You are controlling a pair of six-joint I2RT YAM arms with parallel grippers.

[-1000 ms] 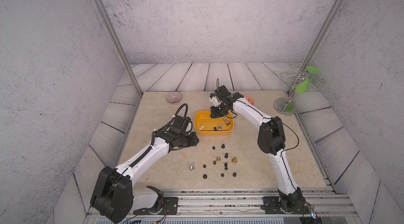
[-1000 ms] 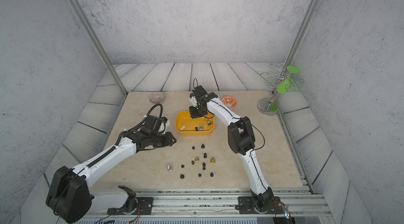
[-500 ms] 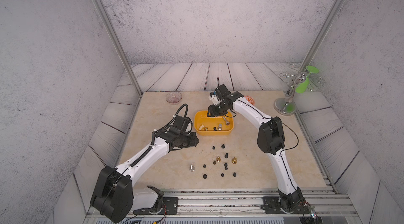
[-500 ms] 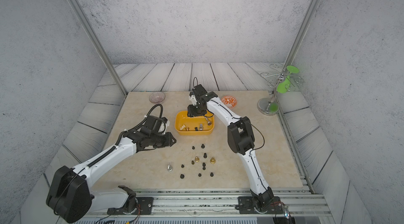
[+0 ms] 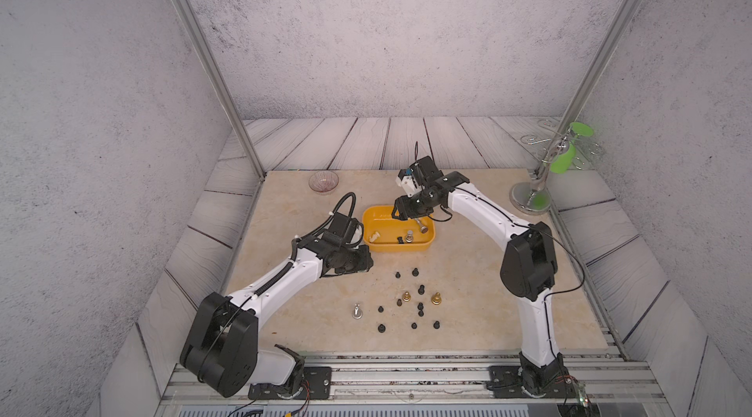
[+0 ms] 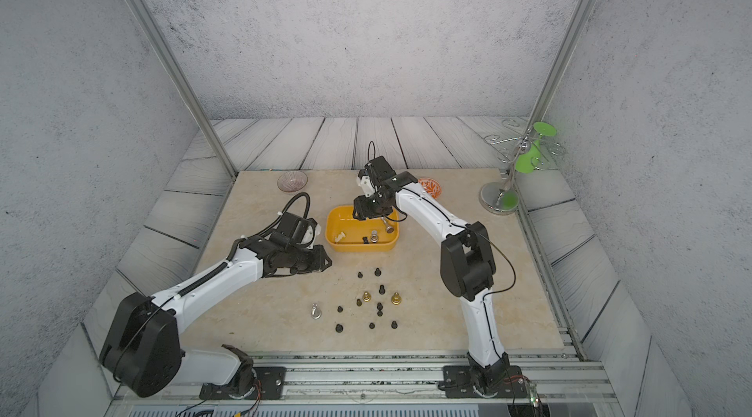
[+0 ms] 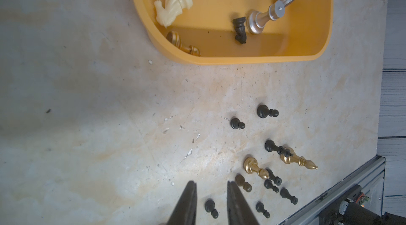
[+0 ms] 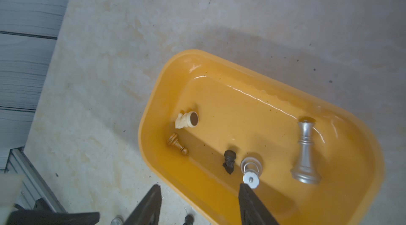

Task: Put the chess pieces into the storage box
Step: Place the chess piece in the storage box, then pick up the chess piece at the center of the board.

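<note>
While the right gripper (image 8: 199, 186) hangs above the storage box (image 8: 219, 74) with its jaws spread wide and nothing between them, the left gripper (image 7: 211, 183) hovers low over the table (image 7: 87, 125) with its jaws only narrowly parted and grasping nothing. Seen from the right wrist, five chess pieces lie in the box below and ahead of the right fingers: a cream knight (image 8: 186, 120) on its side, a gold pawn (image 8: 176, 143) just beside it, a black knight (image 8: 229, 161), a short silver piece (image 8: 251, 169) whose round base sits just off one fingertip, and a tall silver piece (image 8: 305, 153) lying farther out past that finger. The opposite finger (image 8: 151, 199) reaches over bare table outside the box wall. In both top views the right gripper (image 5: 409, 209) (image 6: 368, 209) sits over the far rim of the box (image 5: 401, 247) (image 6: 362, 246), while the left gripper (image 5: 360, 262) (image 6: 325, 262) rests near the box's near corner, apart from it. From the left wrist, the box (image 7: 219, 60) lies well ahead of the left fingers, and the loose chess pieces (image 7: 274, 169) stand clustered to one side of them, mostly black with two gold ones (image 7: 254, 166) among them; one black pawn (image 7: 211, 208) shows on the table through the gap between the fingers. A lone silver piece (image 5: 357, 311) stands on the table apart from the cluster.
</note>
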